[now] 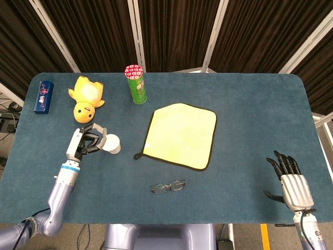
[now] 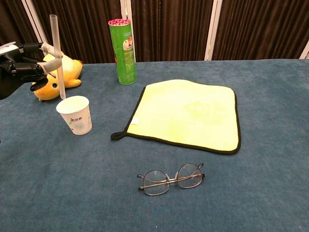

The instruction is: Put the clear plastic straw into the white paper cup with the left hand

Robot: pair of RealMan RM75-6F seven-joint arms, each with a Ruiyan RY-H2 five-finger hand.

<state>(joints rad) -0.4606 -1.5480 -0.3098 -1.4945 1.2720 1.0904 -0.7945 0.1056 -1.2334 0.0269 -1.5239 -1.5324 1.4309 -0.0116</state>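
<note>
My left hand [image 2: 21,65] [image 1: 84,142] pinches the clear plastic straw [image 2: 56,50], which stands almost upright. The straw's lower end sits just at the back rim of the white paper cup [image 2: 76,114] [image 1: 111,144]; whether it is inside the cup I cannot tell. The hand is to the left of the cup and above its rim. In the head view the straw is hard to make out. My right hand [image 1: 290,180] hovers over the front right of the table with fingers spread, holding nothing.
A yellow plush duck [image 2: 54,76] lies behind the cup. A green snack can [image 2: 123,51] stands at the back. The yellow cloth [image 2: 189,113] lies mid-table, glasses [image 2: 170,179] in front of it. A blue box [image 1: 43,96] sits far left.
</note>
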